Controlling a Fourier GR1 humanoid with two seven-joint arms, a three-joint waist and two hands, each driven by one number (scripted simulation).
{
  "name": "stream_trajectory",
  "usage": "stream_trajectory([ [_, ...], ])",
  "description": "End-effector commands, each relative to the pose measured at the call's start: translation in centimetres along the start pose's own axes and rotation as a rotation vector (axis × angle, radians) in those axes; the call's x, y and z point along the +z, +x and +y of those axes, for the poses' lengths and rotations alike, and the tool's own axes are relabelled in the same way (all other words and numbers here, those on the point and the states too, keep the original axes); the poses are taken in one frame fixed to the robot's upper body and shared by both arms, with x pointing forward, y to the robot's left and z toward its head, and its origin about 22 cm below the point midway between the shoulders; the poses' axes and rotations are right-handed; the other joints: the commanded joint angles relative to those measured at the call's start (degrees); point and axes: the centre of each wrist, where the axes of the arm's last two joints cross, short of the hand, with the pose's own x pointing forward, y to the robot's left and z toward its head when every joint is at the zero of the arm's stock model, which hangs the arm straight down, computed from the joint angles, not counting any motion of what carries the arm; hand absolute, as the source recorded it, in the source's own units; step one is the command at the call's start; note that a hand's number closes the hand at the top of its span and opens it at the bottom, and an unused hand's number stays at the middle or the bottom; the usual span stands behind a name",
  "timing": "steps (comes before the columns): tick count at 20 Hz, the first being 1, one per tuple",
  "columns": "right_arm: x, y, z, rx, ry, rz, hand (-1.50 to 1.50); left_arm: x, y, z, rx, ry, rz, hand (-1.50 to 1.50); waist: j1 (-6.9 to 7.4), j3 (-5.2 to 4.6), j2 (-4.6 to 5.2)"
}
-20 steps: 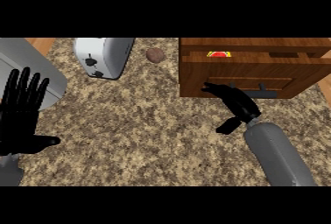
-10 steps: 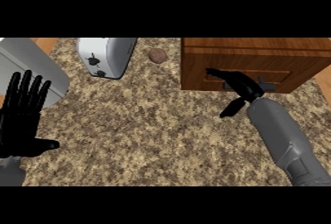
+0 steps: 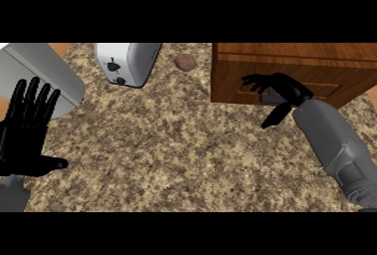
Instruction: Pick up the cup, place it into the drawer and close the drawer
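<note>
The drawer (image 3: pixel 294 85), open a second ago with a red and yellow item showing inside, now sits pushed in at the upper right of the frame, and the right robot hand (image 3: pixel 278 87) has travelled up the frame with it. The cup is not in view; I judge it is shut inside the drawer. That robot hand holds nothing: its fingers are spread against the drawer front and the thumb hangs down toward the table (image 3: pixel 184 149). The grey forearm slants in from the lower right corner.

To finish well, the push should run straight along the drawer's travel until the front lies flush, then the hand should draw back without catching the handle.

The left robot hand (image 3: pixel 26 130) rests open, fingers up, at the left edge, well apart from the toaster (image 3: pixel 125 62).
</note>
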Motion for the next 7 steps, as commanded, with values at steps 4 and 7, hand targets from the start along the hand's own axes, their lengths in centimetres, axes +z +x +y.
stream_trajectory([
  [4,1.4,-1.1,-4.4,0.026,-0.073,0.117,-1.50,-0.4,-1.0,-1.2,-0.003,-0.007,-0.015,-1.50,1.10,0.63,2.20],
  [7,-0.3,0.3,-3.7,0.027,-0.066,0.121,-1.50,-1.3,-0.1,-0.4,-0.022,-0.010,-0.015,-1.50,1.33,0.60,2.31],
])
